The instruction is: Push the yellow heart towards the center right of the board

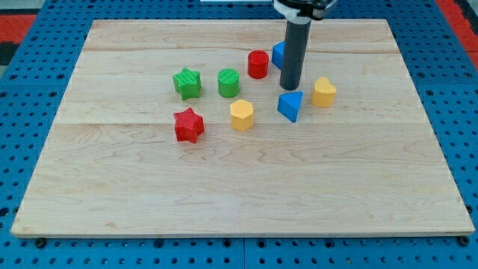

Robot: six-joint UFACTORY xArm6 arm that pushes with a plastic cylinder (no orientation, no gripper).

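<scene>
The yellow heart (323,92) lies on the wooden board (239,187), right of the middle and in the upper half. My tip (289,87) stands to the heart's left, a small gap away, just above the blue triangle (290,105). A blue block (278,54) is partly hidden behind the rod, so its shape cannot be made out.
A red cylinder (258,64) lies left of the rod. A green cylinder (228,82) and a green star (187,83) lie further left. A yellow hexagon (241,114) and a red star (188,125) lie below them. A blue pegboard (30,45) surrounds the board.
</scene>
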